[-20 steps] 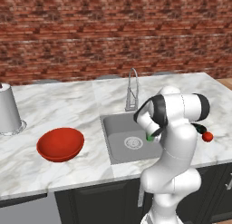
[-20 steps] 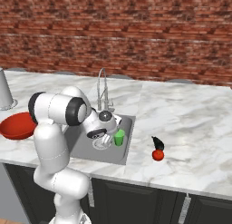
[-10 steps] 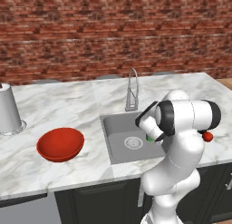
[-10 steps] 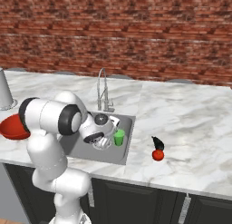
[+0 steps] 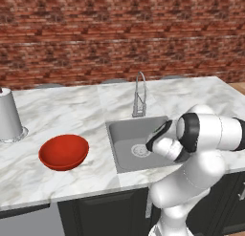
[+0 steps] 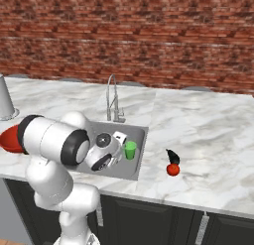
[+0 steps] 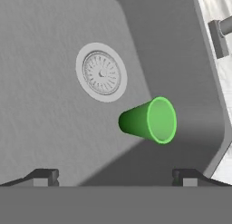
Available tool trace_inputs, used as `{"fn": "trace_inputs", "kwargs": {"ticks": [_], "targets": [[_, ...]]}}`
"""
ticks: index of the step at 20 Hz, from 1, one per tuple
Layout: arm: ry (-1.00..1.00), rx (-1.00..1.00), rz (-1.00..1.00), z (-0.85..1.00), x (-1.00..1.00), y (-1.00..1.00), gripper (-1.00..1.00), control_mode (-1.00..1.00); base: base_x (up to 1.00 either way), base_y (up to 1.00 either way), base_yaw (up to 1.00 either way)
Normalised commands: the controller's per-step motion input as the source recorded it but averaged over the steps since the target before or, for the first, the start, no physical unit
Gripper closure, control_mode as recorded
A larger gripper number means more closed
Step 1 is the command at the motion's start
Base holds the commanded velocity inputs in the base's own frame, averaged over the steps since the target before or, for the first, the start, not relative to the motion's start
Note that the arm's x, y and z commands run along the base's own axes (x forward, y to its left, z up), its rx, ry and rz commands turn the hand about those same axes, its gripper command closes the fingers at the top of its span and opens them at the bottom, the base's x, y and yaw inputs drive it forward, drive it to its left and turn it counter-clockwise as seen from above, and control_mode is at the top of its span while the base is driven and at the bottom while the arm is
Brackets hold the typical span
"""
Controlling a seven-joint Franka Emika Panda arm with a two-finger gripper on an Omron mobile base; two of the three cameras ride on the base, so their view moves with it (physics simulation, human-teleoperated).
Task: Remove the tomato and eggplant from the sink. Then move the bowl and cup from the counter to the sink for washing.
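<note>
My end effector (image 7: 115, 175) hangs open and empty above the cup (image 7: 148, 120) in the sink (image 5: 125, 156). The bowl (image 5: 63, 152) on the surface (image 5: 72, 115) looks rigid, smooth, slippery — I'd pinch its rim.

My rig sits in kitchen, rendered. What tells me: white grey-veined marble counter (image 5: 72, 111) over dark cabinets (image 6: 163, 224) with metal pull handles; grey recessed sink (image 5: 125, 134) with round drain (image 7: 101, 72) and thin curved faucet (image 5: 139, 92) behind basin; red brick wall (image 5: 119, 34) as backsplash. Dishes and produce around: red bowl (image 5: 63, 152) on counter, green cup (image 7: 149, 120) in basin, tomato (image 6: 172, 170) and eggplant (image 6: 172, 156) on worktop.
</note>
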Motion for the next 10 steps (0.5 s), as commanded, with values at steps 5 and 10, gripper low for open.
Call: {"fn": "trace_inputs", "kwargs": {"ticks": [5,10], "targets": [[0.13,0.0,-0.03,0.6,0.0,0.01,-1.0,-1.0,0.0,0.0,0.0],[0.15,0.0,-0.03,0.58,-0.01,0.01,-1.0,-1.0,0.0,0.0,0.0]]}}
